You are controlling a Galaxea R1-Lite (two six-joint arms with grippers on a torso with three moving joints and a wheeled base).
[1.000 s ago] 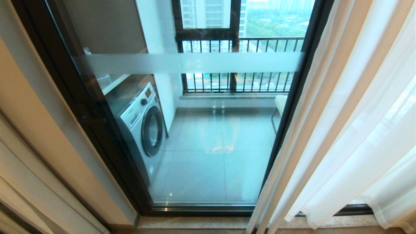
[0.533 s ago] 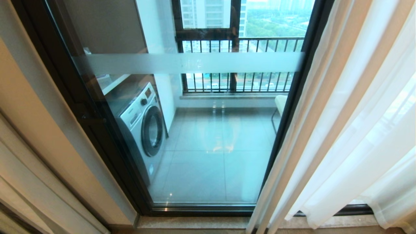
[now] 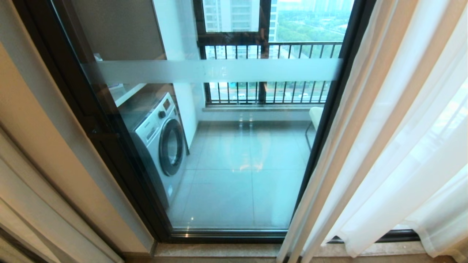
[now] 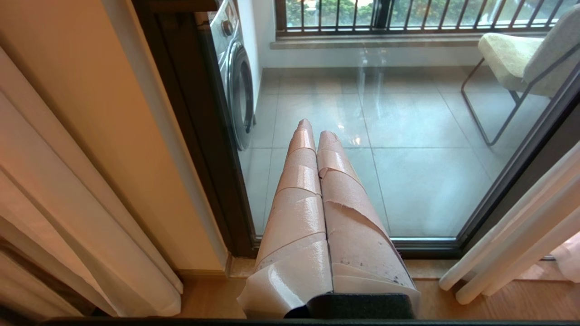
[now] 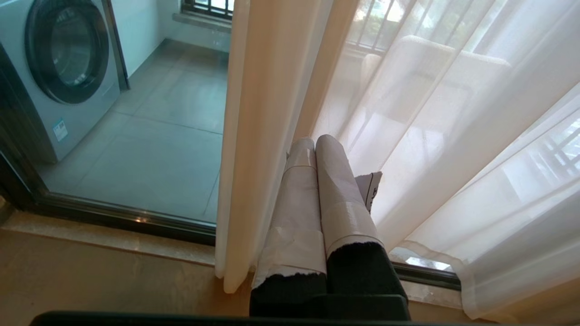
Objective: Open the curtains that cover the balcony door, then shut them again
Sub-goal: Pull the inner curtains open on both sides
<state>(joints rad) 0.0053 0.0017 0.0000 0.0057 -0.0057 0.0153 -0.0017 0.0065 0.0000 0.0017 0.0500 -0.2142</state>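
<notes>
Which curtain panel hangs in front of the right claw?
The sheer white curtains on the robot's right side of the balcony door; the right claw, shut, points into their folds. The beige panel hangs left.

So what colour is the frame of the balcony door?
Dark brown-black. The balcony door frame shows best in the head view.

One washing machine (image 3: 161,140) stands ahead of the left jaws, behind one balcony door (image 3: 234,153). One chair (image 4: 516,61) sits beyond the glass. Two curtains show: one (image 5: 272,113) against the right jaws, another (image 4: 68,181) beside the left jaws.
</notes>
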